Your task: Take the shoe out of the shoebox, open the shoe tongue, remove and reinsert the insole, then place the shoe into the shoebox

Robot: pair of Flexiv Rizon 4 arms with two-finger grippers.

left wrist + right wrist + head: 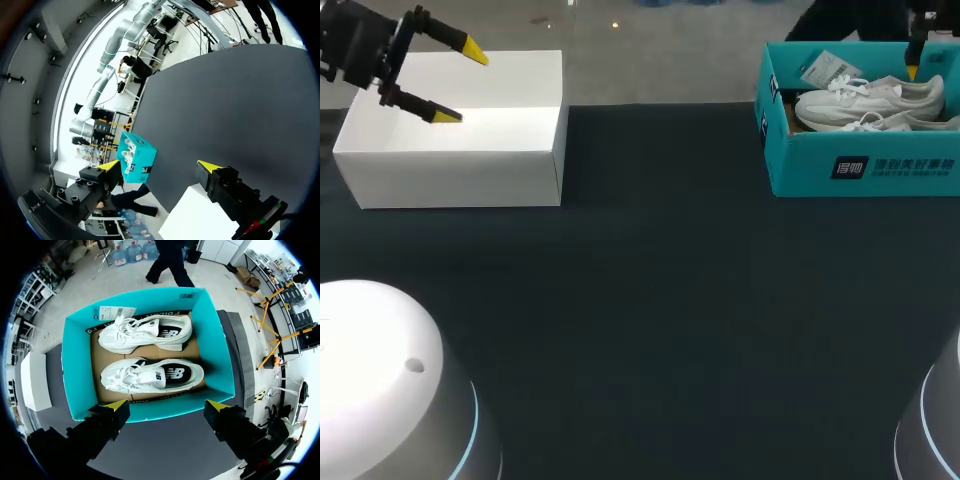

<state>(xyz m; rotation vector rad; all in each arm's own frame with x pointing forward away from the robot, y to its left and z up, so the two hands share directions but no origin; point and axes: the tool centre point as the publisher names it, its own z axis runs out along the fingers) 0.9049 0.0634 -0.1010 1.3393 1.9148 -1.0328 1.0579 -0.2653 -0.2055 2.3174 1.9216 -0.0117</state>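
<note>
An open teal shoebox [860, 165] stands at the table's back right with two white shoes inside. In the right wrist view both shoes sit upright on brown cardboard, one [152, 375] nearer my gripper and the other [145, 332] behind it. My right gripper [167, 405] hangs open above the near wall of the shoebox [75, 370], touching nothing. In the head view a dark part of my right arm [932, 22] shows, over the box. My left gripper [460, 83] is open and empty above a white box [450, 150] at the back left.
In the left wrist view the white box [200, 215] lies under my left gripper [159, 165], and the teal shoebox [136, 157] is far ahead across the dark table [660, 300]. A paper tag [110, 312] rests at the shoebox's far corner.
</note>
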